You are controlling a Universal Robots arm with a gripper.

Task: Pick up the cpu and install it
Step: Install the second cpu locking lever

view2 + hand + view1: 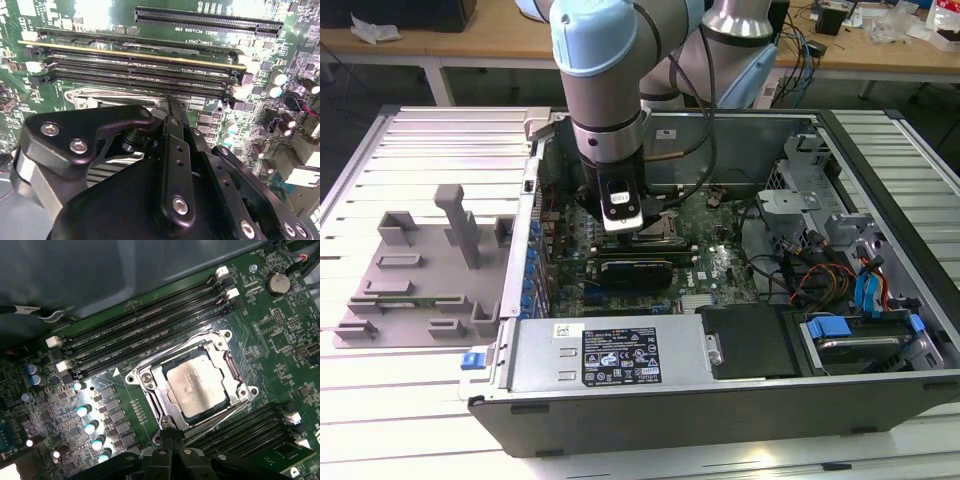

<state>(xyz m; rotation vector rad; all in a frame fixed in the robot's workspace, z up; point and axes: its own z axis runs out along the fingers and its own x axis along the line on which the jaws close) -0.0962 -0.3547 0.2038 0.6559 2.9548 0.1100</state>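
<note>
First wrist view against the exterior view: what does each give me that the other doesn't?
The first wrist view alone shows the cpu, silvery top up, lying inside the metal socket frame, with memory slots beside it and a coin battery near the board edge. The exterior view alone shows the whole open computer case, the arm reaching down into it, the grey fixture tray at the exterior view's left, and the drive bay with blue cables. Both show the green motherboard and the gripper low over the socket area.
</note>
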